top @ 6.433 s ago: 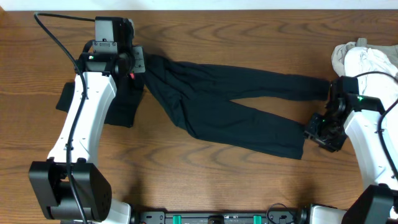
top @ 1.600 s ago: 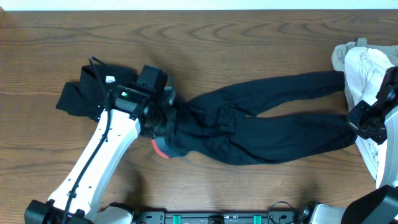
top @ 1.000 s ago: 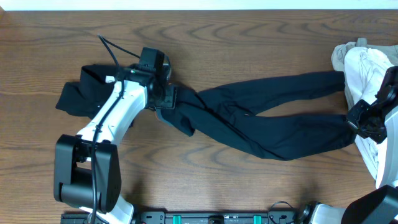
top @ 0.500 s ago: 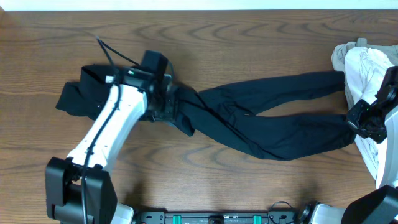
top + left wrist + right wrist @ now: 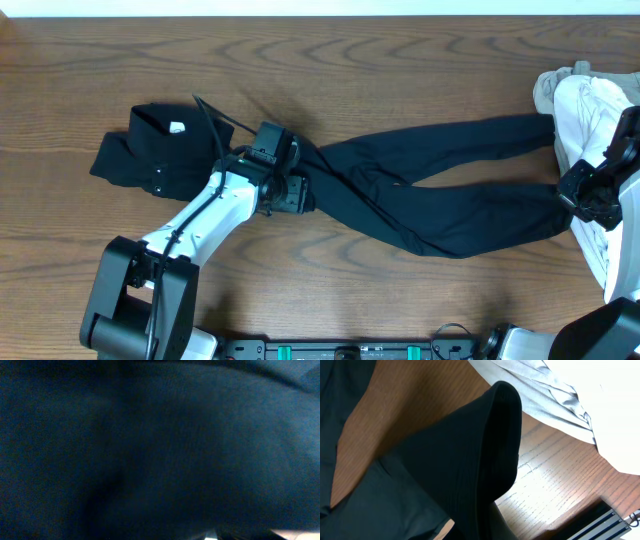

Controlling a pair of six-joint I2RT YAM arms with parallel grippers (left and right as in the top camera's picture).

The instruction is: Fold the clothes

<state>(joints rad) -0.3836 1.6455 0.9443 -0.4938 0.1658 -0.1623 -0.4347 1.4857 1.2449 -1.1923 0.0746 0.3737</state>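
Dark trousers (image 5: 440,222) lie stretched across my counter (image 5: 400,60).
My right pincer (image 5: 582,196) is clamped tight on a leg hem; my left pincer (image 5: 298,192) sits at the waist, opening unclear.

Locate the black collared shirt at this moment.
In the overhead view the black collared shirt lies bunched on the left side of the table, just left of the waist end of the trousers, opposite the white garments at the right edge.

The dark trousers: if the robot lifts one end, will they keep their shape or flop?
Probably flop: the dark trousers lie wrinkled and bunched near the waist, and the leg end at the right gripper curls over limply in the right wrist view. They look thin, so likely light. Pushed, they would probably crumple on the table rather than slide whole.
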